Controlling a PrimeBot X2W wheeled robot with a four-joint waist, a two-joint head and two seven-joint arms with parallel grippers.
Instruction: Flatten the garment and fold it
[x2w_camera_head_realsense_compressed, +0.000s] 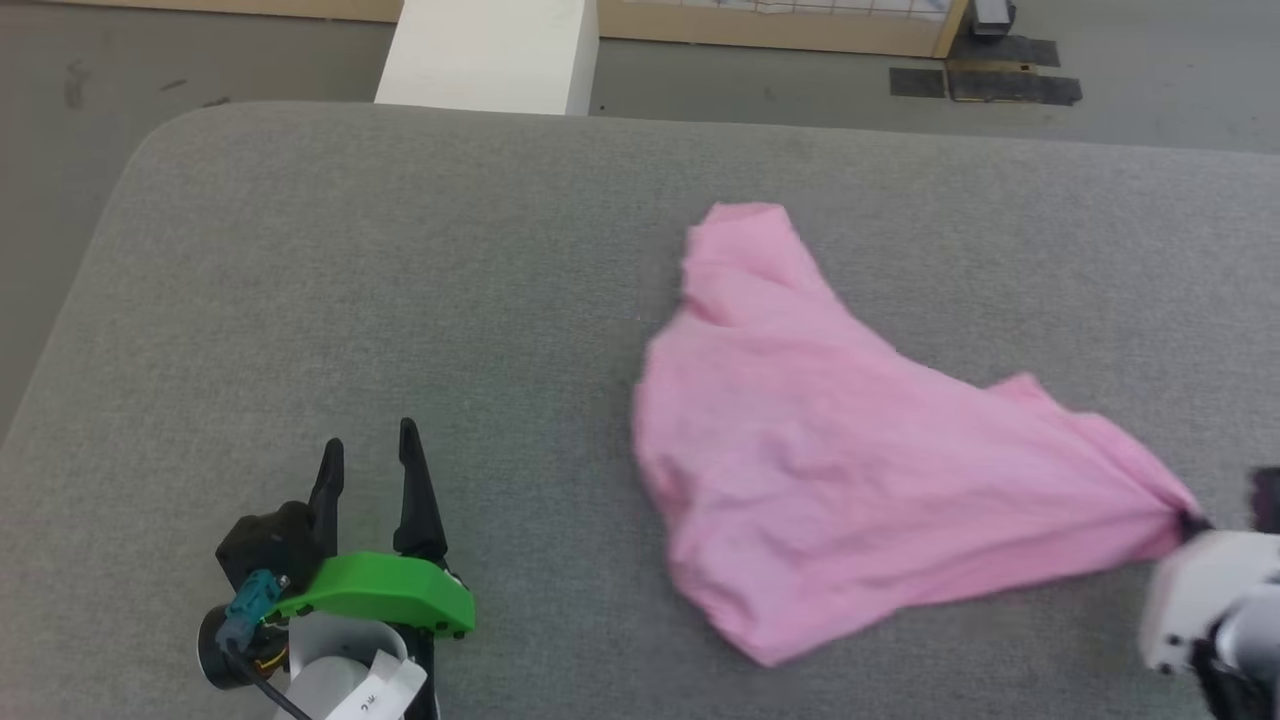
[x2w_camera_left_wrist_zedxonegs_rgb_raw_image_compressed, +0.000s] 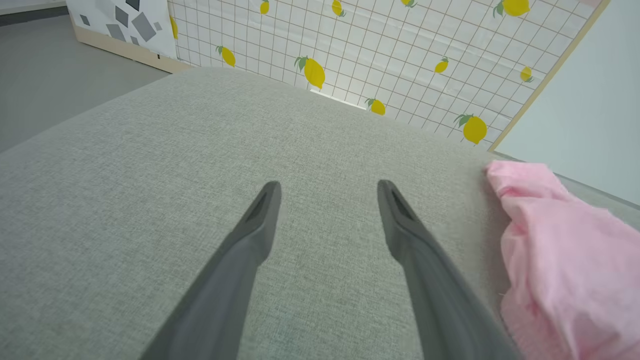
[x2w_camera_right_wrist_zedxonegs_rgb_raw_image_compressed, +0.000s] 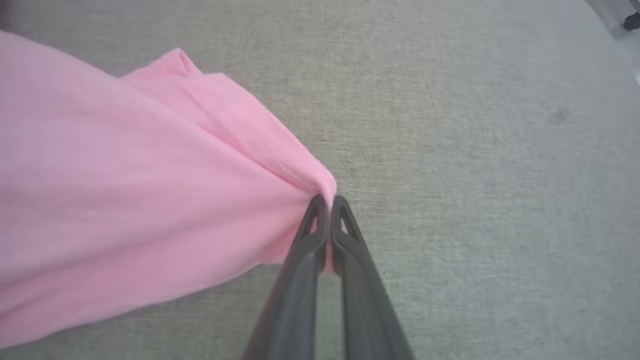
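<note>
The light pink garment (x2w_camera_head_realsense_compressed: 840, 450) lies bunched and wrinkled on the grey cushioned surface (x2w_camera_head_realsense_compressed: 400, 280), right of centre in the head view. Its right end is drawn into a taut point at the lower right, where my right gripper (x2w_camera_head_realsense_compressed: 1190, 525) is shut on it. The right wrist view shows both fingers pressed together on a hemmed corner of the garment (x2w_camera_right_wrist_zedxonegs_rgb_raw_image_compressed: 150, 190), with my right gripper (x2w_camera_right_wrist_zedxonegs_rgb_raw_image_compressed: 329, 200) pinching the fabric. My left gripper (x2w_camera_head_realsense_compressed: 368, 450) stands open at the lower left, empty, well left of the cloth. In the left wrist view the left gripper (x2w_camera_left_wrist_zedxonegs_rgb_raw_image_compressed: 327, 186) hovers over bare cushion, the garment (x2w_camera_left_wrist_zedxonegs_rgb_raw_image_compressed: 565, 250) to its right.
A white block (x2w_camera_head_realsense_compressed: 490, 50) stands beyond the far edge of the cushion, on a grey floor. Behind it runs a low wooden-framed panel with a lemon-print grid (x2w_camera_left_wrist_zedxonegs_rgb_raw_image_compressed: 380, 45). The cushion's rounded left edge (x2w_camera_head_realsense_compressed: 60, 300) drops to the floor.
</note>
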